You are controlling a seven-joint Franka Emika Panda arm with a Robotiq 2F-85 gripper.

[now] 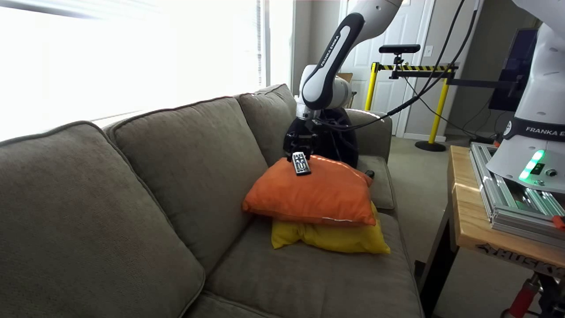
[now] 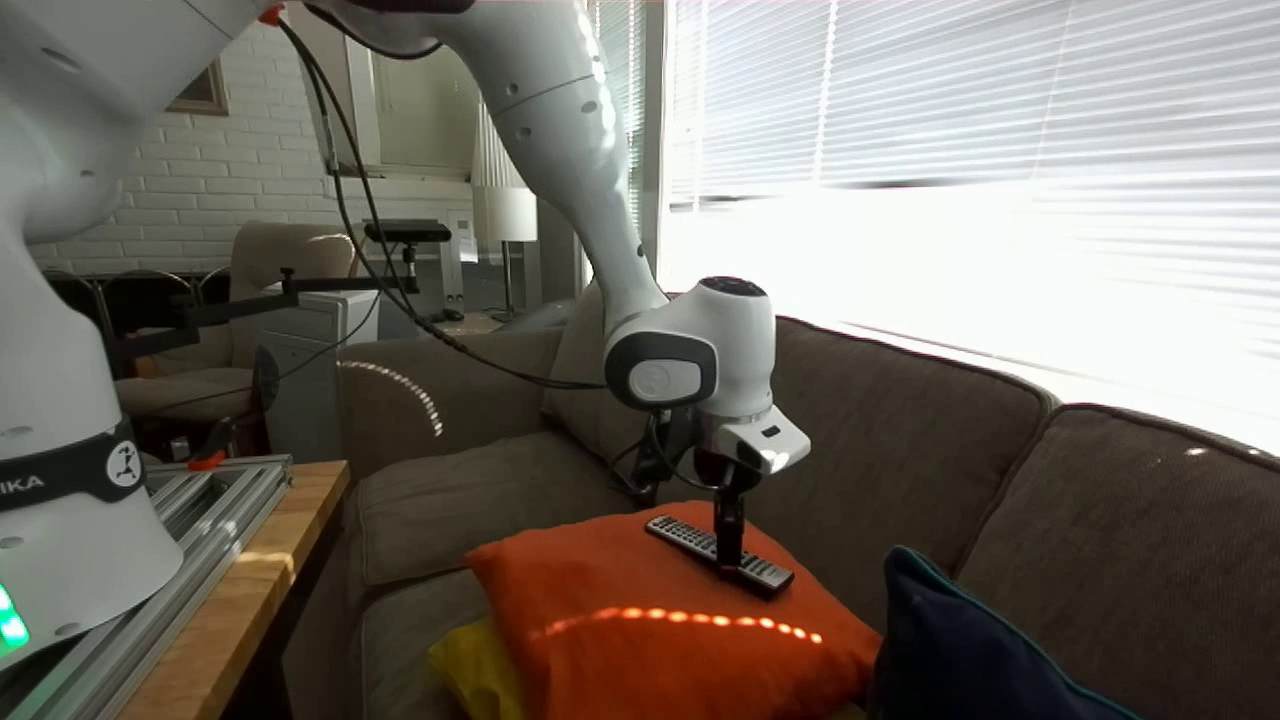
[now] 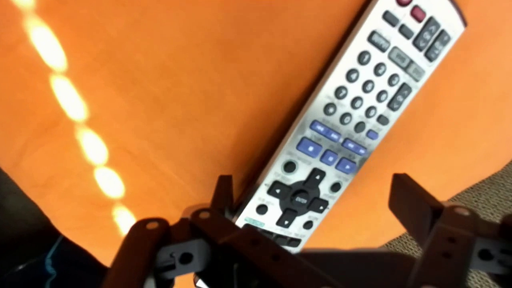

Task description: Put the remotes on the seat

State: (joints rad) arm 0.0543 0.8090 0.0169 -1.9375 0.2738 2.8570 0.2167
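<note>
A pale grey-white remote (image 3: 344,120) with dark and blue buttons lies on the orange pillow (image 1: 318,194). It shows in both exterior views (image 1: 301,164) (image 2: 690,537). My gripper (image 3: 312,180) is open above the remote's lower end. In the wrist view the left finger is close by the remote's left edge, and the right finger stands apart over the pillow. The gripper also shows in both exterior views (image 1: 300,148) (image 2: 729,555). A small dark thing (image 1: 370,173), perhaps the dark remote, lies on the seat beyond the pillow. The grey-green seat (image 1: 318,282) stretches under the pillows (image 2: 490,490).
A yellow pillow (image 1: 331,236) lies under the orange one. A dark blue pillow (image 2: 970,640) leans against the sofa back beside them. The sofa backrest (image 1: 190,154) rises along the window. A wooden table (image 1: 468,190) with the robot base stands along the sofa's front.
</note>
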